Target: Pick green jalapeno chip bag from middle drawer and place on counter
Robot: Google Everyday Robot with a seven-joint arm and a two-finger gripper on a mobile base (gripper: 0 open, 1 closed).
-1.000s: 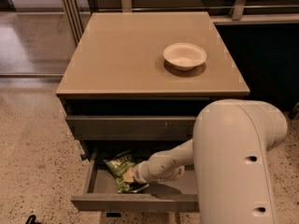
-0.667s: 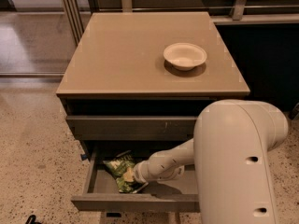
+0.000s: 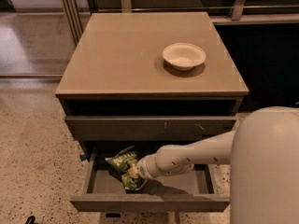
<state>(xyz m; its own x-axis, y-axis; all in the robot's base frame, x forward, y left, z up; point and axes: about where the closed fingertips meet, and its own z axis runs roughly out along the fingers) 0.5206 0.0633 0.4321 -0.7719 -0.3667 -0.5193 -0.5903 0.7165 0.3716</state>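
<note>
The green jalapeno chip bag (image 3: 122,163) hangs crumpled from my gripper in the left part of the open middle drawer (image 3: 149,203), above its grey tray. My gripper (image 3: 133,171) reaches into the drawer from the right, and its tip is against the right side of the bag. The bag hides the tip. The tan counter (image 3: 126,55) tops the cabinet above the drawer.
A white bowl (image 3: 184,55) sits on the right of the counter. A closed grey drawer front with pale scratches (image 3: 149,127) is just above my arm (image 3: 196,154). My large white arm housing (image 3: 266,167) fills the lower right. Speckled floor (image 3: 32,153) lies to the left.
</note>
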